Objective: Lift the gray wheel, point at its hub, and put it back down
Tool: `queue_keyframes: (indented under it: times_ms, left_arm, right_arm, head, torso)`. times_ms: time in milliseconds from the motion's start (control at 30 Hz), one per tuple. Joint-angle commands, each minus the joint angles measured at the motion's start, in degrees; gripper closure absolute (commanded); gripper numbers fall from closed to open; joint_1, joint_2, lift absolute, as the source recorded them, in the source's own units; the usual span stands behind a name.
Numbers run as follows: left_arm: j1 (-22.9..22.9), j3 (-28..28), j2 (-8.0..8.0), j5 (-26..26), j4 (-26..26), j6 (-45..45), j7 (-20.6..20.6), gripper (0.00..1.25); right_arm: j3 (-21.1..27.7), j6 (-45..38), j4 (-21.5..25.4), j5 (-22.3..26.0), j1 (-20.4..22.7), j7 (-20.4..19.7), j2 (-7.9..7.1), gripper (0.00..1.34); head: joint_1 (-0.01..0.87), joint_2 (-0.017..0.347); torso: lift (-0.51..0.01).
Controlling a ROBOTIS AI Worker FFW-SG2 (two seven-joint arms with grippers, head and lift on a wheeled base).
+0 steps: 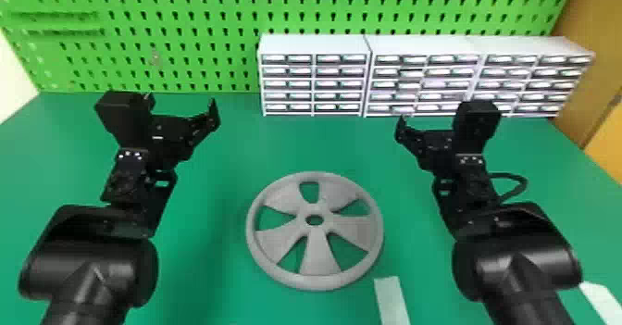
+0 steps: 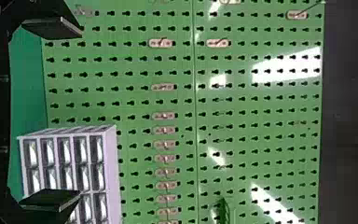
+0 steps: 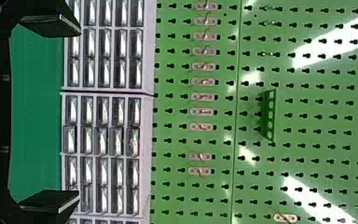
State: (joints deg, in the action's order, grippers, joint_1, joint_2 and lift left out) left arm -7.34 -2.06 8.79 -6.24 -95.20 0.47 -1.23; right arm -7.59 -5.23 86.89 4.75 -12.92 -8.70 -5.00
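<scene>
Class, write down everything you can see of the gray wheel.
The gray wheel lies flat on the green table, in front of the drawer cabinets. It is round and matte, perhaps plastic, with a thick rim and five spokes that widen outward; five gaps between them show green. The hub has a hole. It looks whole; only the table touches it.
</scene>
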Motion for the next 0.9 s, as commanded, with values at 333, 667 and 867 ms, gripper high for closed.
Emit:
queue_keyframes:
  times_ms: [333, 667, 867]
  left_arm:
    - [-1.2, 0.0, -0.08, -0.1, 0.1, -0.6, -1.0, 0.08]
    - [-1.4, -0.4, 0.71, 0.2, 0.1, -0.9, -1.8, 0.08]
    - [-1.4, -0.9, 0.88, 0.1, 0.6, -1.0, -1.8, 0.08]
  right_arm:
    - [0.6, 0.2, 1.7, 0.6, 0.5, 0.0, -0.80, 0.08]
    - [2.0, 0.2, 2.8, 0.8, 1.4, 0.0, -1.15, 0.08]
    - [2.6, 0.1, 2.9, 1.1, 1.9, 0.0, -1.24, 0.08]
  head:
    - [0.692, 0.048]
    - [0.692, 0.048]
    - [0.692, 0.048]
  torso:
    - [-0.088]
    - [-0.088]
    - [-0.088]
